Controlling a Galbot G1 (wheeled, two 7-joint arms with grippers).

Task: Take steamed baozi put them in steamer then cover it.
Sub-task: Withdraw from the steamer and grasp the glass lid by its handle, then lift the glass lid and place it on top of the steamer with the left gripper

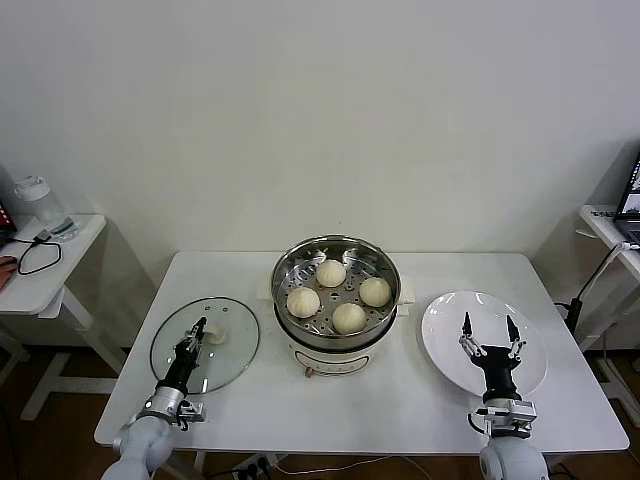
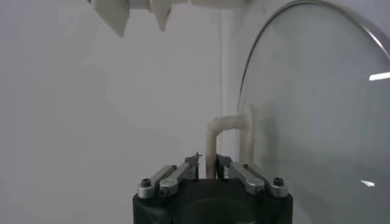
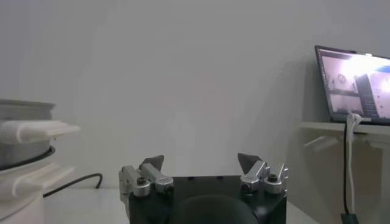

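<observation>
Your left gripper (image 1: 200,328) is closing on the white handle (image 2: 220,139) of the cover (image 1: 205,345), left of the steamer (image 1: 336,290). Four baozi (image 1: 331,273) sit inside it. Your right gripper (image 1: 488,327) hangs released over the plate (image 1: 440,340), right of the steamer.

1. Head view looks forward and down from above the table (image 1: 400,400), steamer (image 1: 336,290) central, cover (image 1: 205,345) at 8 o'clock.
2. Left wrist view sits close behind the cover's handle (image 2: 222,137).
3. Right wrist view faces across the table; it shares the steamer (image 3: 24,152) with the head view.
</observation>
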